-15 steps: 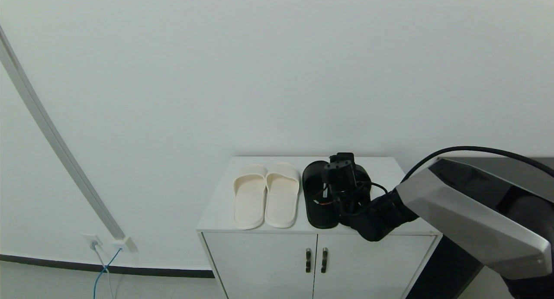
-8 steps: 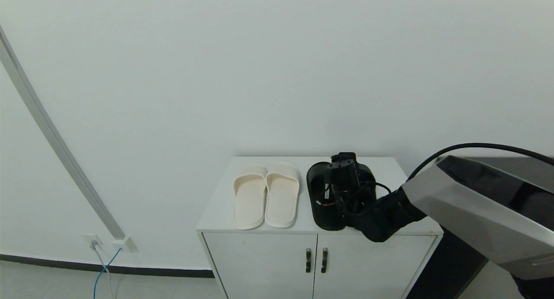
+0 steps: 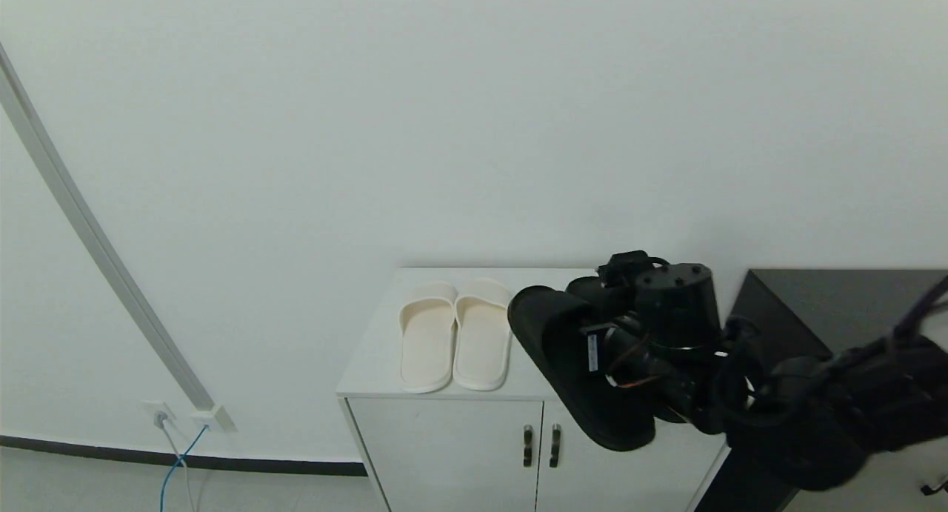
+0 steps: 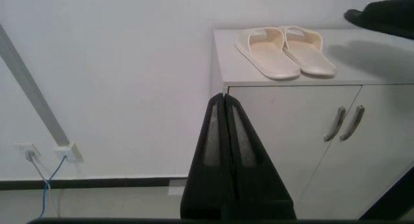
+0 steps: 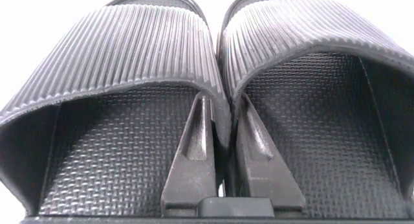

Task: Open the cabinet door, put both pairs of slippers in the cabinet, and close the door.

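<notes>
A pair of black slippers (image 3: 574,360) hangs tilted in the air over the cabinet's front right corner, toes toward the wall. My right gripper (image 5: 220,104) is shut on the two inner side walls, pinching the black slippers (image 5: 129,62) together. A pair of white slippers (image 3: 455,334) lies side by side on the white cabinet top (image 3: 370,367). Both cabinet doors (image 3: 452,453) are closed, with two dark handles (image 3: 541,445) at the middle. My left gripper (image 4: 224,101) is shut and empty, low and to the left in front of the cabinet (image 4: 284,120).
A dark surface (image 3: 815,304) adjoins the cabinet on the right. A grey conduit (image 3: 89,230) runs diagonally down the wall to sockets with cables (image 3: 167,416) near the floor. Bare floor lies left of the cabinet.
The right arm has lifted the black slippers off the cabinet top and drawn them forward and right, tipping them. The white slippers and doors stayed put.
</notes>
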